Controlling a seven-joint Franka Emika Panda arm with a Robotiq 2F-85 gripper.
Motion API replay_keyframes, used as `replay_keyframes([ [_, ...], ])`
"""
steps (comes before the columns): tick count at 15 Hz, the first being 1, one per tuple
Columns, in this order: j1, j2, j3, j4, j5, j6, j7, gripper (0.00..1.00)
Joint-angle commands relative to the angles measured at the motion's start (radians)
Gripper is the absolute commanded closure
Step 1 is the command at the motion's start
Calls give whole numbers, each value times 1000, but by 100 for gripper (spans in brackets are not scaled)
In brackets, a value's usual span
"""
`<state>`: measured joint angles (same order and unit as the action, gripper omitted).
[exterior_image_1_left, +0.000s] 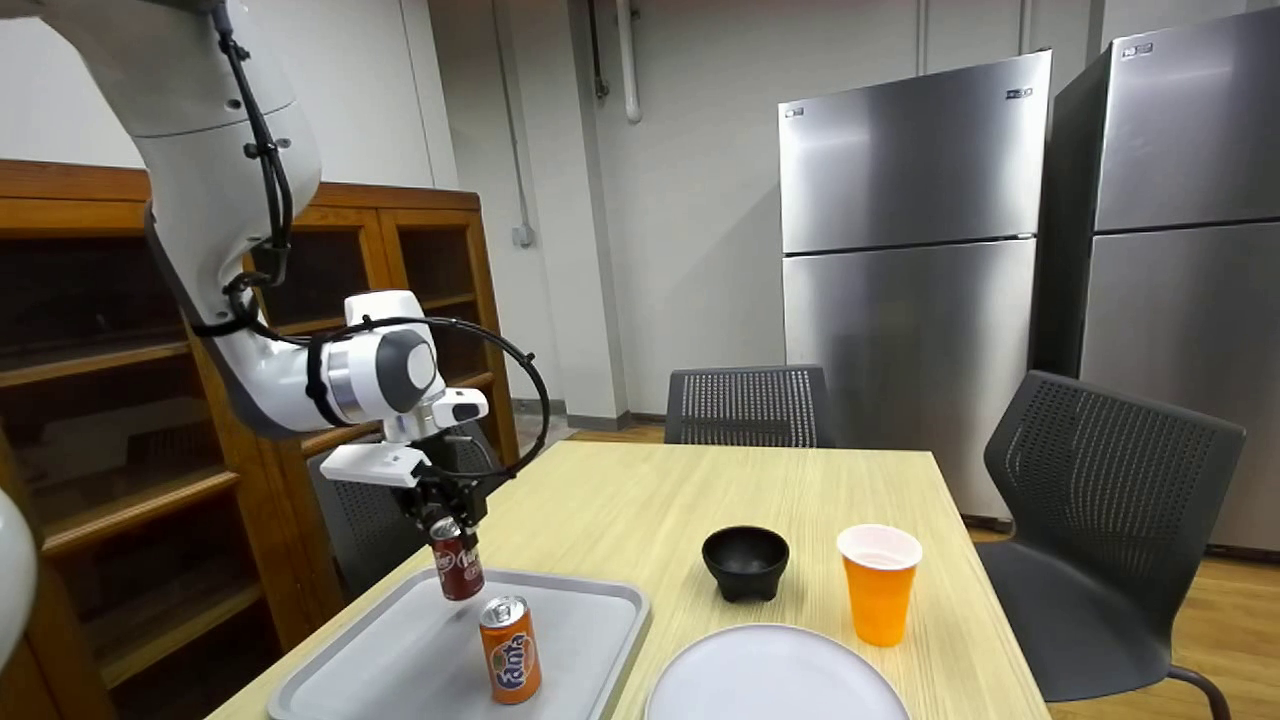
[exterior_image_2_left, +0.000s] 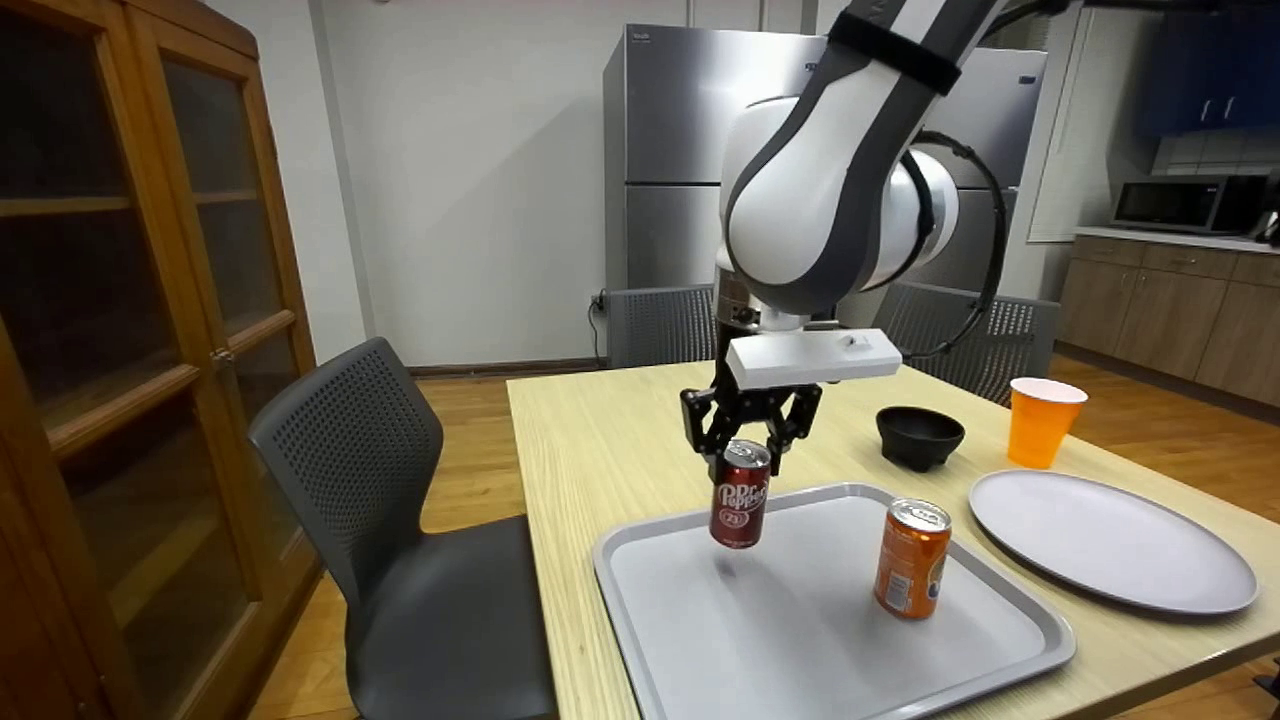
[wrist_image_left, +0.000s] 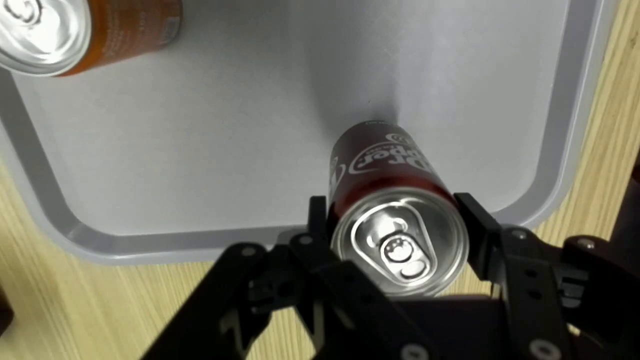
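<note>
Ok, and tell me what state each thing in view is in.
Dr Pepper can: held above the tray, roughly upright, apparently unopened
Jaws: closed on that can
Fanta can: standing on the tray
Tray: lying flat
Bowl: upright
Cup: upright
Plate: lying flat
Refrigerators: doors shut
Cabinet: doors appear shut
Microwave: door appears shut
Chairs: upright
Kitchen cupboards: shut
</note>
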<state>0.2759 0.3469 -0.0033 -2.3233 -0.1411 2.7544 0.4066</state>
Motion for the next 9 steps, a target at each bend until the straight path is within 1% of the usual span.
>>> replay_keyframes([
  [1,-40,-107,-2,-33,37,-47,-32,62],
  [9,-176,-200,-31,-34,78,-63,-108,62],
])
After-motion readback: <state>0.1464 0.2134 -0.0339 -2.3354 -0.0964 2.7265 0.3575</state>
